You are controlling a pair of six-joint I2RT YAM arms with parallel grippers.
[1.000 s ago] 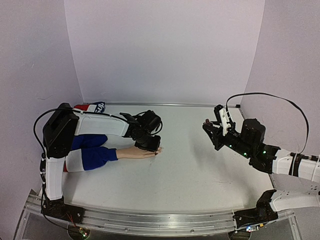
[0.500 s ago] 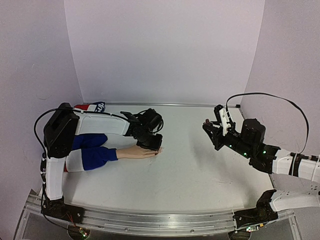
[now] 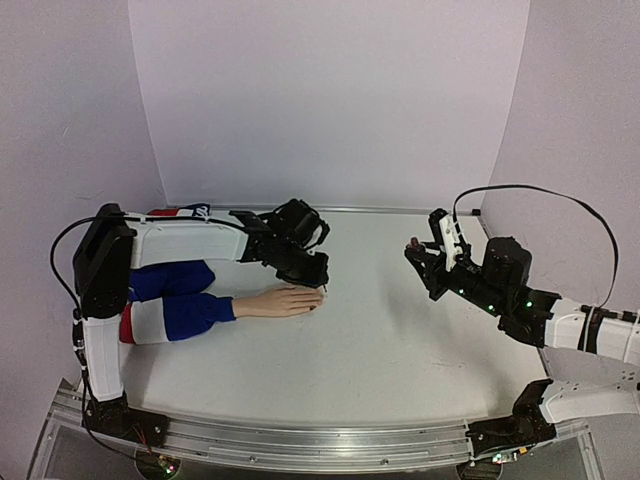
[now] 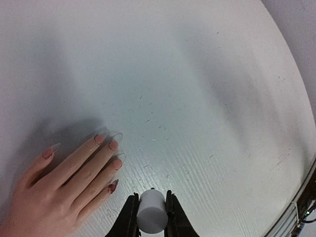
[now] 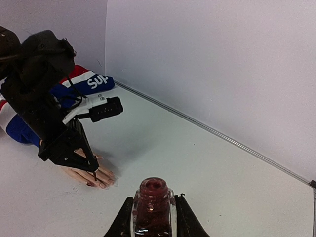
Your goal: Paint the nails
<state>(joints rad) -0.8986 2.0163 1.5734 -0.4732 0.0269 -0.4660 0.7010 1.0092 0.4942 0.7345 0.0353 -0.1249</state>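
Over the fingertips of the mannequin hand [image 3: 285, 301], on the table's [image 3: 400, 340] left side, my left gripper [image 3: 308, 272] is clenched on the white cap [image 4: 151, 219] of the polish brush. Its stem points down just beside the nails [image 4: 113, 146], I judge so that a stroke needs only a short dip. My right gripper [image 3: 420, 258] grasps the open bottle [image 5: 153, 207] of dark red polish upright and well apart, probably for reloading. The striped sleeve [image 3: 170, 315] lies behind the wrist, and I see nothing between brush and nails.

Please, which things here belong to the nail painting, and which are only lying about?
For the job: nails, mannequin hand, white brush cap, open polish bottle.
Only lying about: striped cloth by the back wall.
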